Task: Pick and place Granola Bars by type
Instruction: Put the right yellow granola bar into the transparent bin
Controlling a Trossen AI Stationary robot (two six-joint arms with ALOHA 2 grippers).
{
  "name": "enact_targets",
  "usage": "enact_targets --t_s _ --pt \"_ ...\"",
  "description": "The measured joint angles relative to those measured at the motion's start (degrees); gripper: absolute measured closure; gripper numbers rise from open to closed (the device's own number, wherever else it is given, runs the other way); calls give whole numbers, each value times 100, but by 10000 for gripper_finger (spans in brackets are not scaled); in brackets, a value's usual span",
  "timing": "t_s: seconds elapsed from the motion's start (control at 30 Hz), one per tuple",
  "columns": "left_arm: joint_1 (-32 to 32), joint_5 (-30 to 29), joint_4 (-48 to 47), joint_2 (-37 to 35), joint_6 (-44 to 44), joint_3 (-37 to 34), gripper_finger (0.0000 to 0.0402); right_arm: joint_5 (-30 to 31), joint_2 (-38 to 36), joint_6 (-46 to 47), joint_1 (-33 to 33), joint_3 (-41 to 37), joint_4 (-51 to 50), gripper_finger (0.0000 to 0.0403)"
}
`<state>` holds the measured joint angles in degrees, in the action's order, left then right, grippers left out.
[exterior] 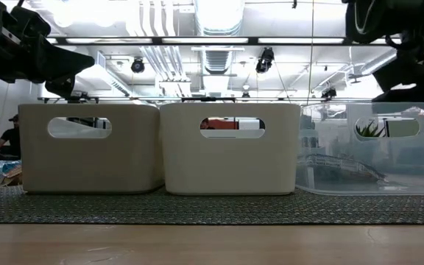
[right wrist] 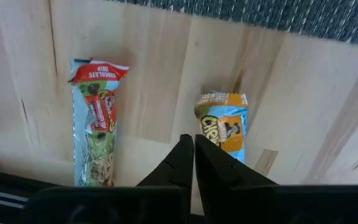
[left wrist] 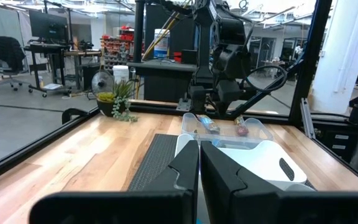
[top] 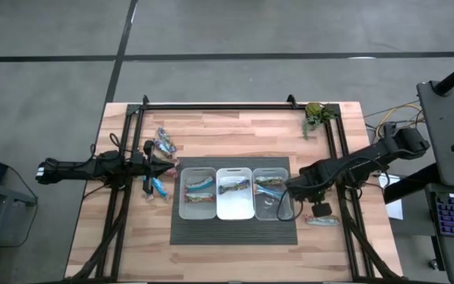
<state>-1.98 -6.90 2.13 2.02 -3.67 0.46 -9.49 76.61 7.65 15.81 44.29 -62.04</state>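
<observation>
Two granola bars lie flat on the wood right of the mat: a silvery one with a red end (right wrist: 95, 121) and a blue-and-orange one (right wrist: 224, 127); from above only one bar shows. My right gripper (right wrist: 194, 146) hangs shut above the bare wood between them, pointing down, touching nothing. More bars lie in the three bins (top: 235, 192) and on the wood at the left (top: 164, 143). My left gripper (left wrist: 199, 168) waits shut and level at the mat's left (top: 164, 166).
The three bins stand side by side on a dark mat (top: 235, 230); in the low view two are white (exterior: 90, 147) and the right one is clear (exterior: 370, 147). A green plant (top: 315, 114) stands at the far right corner. A black frame rail (top: 219, 105) runs along the far edge.
</observation>
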Motion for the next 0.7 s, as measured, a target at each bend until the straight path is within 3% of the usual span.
enact_targets --t_s 0.27,0.7 --pt "0 -1 0 -1 0 1 402 45 -280 -14 20 -190 118 372" --pt "0 -2 0 0 1 1 402 81 -301 84 20 -432 299 263"
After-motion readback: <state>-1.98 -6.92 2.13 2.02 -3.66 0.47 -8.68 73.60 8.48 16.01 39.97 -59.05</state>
